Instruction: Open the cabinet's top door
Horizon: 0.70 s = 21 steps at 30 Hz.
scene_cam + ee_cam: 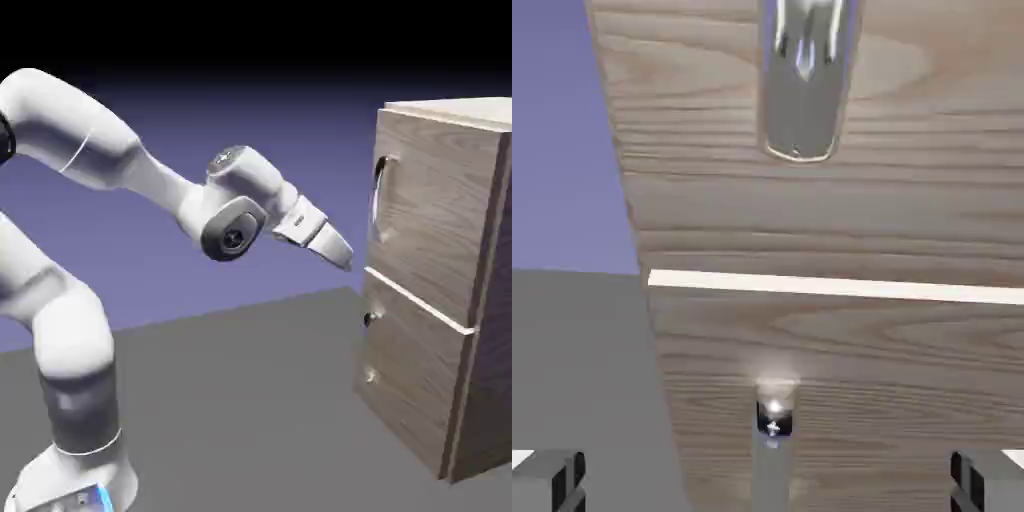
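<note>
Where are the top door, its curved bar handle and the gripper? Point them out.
Top door [435,210]: exterior view, middle of its front.
Curved bar handle [378,195]: exterior view, middle of the bar.
Gripper [768,482]: hand view, between its fingertips.

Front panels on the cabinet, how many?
2. The top door, with the curved bar handle, and the lower panel directly beneath it, past the pale strip. The cabinet's far sides are hidden, so can't rule out more there.
</note>
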Motion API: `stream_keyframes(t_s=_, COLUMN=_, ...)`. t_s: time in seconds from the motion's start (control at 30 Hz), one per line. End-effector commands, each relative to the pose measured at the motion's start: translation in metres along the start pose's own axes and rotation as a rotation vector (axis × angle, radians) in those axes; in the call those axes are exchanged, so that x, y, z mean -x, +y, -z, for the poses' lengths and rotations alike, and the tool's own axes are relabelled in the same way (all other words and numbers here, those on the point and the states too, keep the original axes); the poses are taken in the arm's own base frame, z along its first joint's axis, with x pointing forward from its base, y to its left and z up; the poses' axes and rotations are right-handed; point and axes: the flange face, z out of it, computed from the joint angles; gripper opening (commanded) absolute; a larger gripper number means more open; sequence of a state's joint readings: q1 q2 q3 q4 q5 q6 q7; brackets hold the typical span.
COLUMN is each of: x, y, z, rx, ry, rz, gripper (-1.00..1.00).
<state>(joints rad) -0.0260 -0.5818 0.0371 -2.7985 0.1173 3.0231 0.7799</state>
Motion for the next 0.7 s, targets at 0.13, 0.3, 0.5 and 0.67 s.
stream_keyframes(t_s=0.13, x=-0.016, y=0.003, z=0.01, rx=-0.016, ry=0.014, rz=-0.267, gripper=1.0)
stream_keyframes(t_s=0.3, x=-0.028, y=0.006, z=0.02, rx=-0.044, ry=0.02, rz=-0.53, gripper=1.0)
stream_keyframes(t_s=0.5, x=-0.037, y=0.01, z=0.03, rx=-0.093, ry=0.014, rz=-0.84, gripper=1.0)
stream_keyframes(t_s=0.67, x=-0.041, y=0.012, z=0.036, rx=-0.144, ry=-0.003, rz=-1.092, gripper=1.0)
